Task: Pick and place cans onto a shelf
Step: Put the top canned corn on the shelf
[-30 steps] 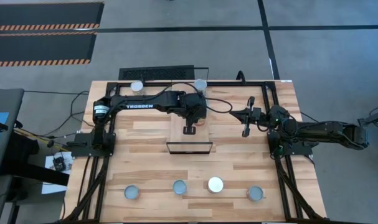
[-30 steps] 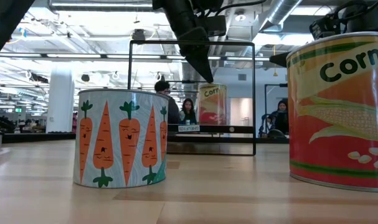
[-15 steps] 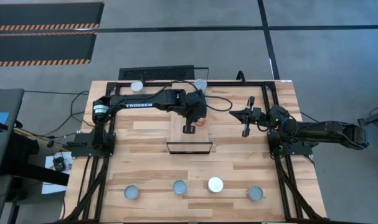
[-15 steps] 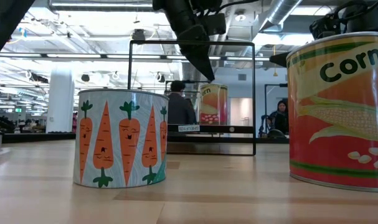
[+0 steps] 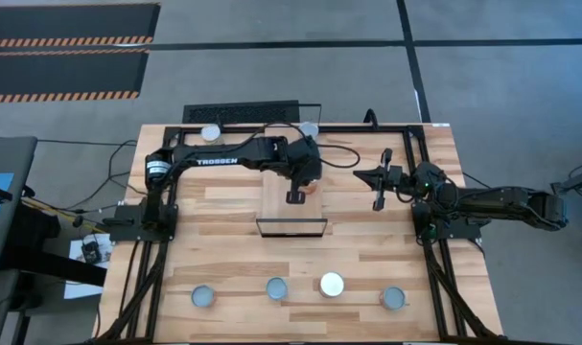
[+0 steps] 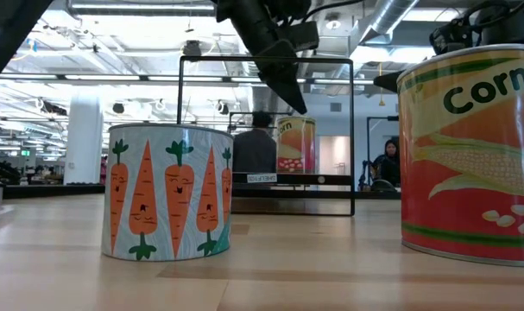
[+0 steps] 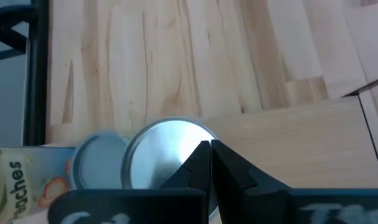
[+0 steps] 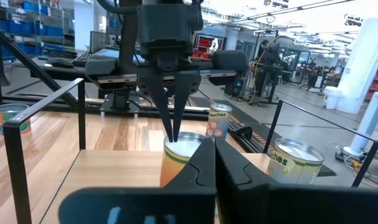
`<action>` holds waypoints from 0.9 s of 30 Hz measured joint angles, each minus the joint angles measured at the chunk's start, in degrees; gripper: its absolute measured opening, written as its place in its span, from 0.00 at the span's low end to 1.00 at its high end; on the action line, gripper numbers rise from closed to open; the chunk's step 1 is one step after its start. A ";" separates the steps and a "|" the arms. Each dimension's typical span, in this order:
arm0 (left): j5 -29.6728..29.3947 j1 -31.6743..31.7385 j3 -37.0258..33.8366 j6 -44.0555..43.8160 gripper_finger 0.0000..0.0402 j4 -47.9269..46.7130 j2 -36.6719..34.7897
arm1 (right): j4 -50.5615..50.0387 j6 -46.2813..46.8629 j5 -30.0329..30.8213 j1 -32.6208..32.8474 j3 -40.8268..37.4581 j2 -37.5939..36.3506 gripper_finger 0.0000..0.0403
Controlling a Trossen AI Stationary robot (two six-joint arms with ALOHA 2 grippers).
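Note:
A corn can (image 6: 293, 143) with an orange side (image 8: 179, 158) and a silver top (image 7: 164, 152) stands upright on the light-wood shelf (image 5: 291, 206) with its thin black frame. My left gripper (image 5: 298, 195) is shut and points down right over that can's top; it also shows in the right wrist view (image 8: 174, 134). My right gripper (image 5: 377, 196) is shut and empty, to the right of the shelf. Several cans (image 5: 276, 287) stand upright in a row near the table's near edge, among them a carrot can (image 6: 168, 192). Two cans (image 5: 211, 133) stand at the far edge. My left gripper comes at the corn can from above, its shut fingertips (image 8: 174, 127) pointing down at the can's top (image 7: 176, 146) close to the rim. Whether the tips touch the top, I cannot tell. The can stands upright on the shelf.
A peaches can (image 8: 293, 158) stands beyond the shelf at the far edge. Black frame rails (image 5: 420, 163) run along the table's sides and far edge. People show in the room behind the table (image 6: 260, 147).
My left gripper has gone a little toward the table's right edge, above the corn can. The can has stayed upright on the shelf but has turned and shifted a little.

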 joint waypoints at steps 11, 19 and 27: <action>-0.02 0.81 0.14 0.25 0.00 3.17 2.70 | 0.23 0.01 0.00 0.11 0.00 0.00 0.02; 1.29 0.81 0.46 -0.02 0.00 4.38 3.38 | 0.71 0.25 -0.02 0.13 0.00 0.00 0.02; 0.87 0.92 0.37 -1.22 0.00 1.71 2.24 | 0.86 0.42 -0.15 0.15 0.00 0.00 0.02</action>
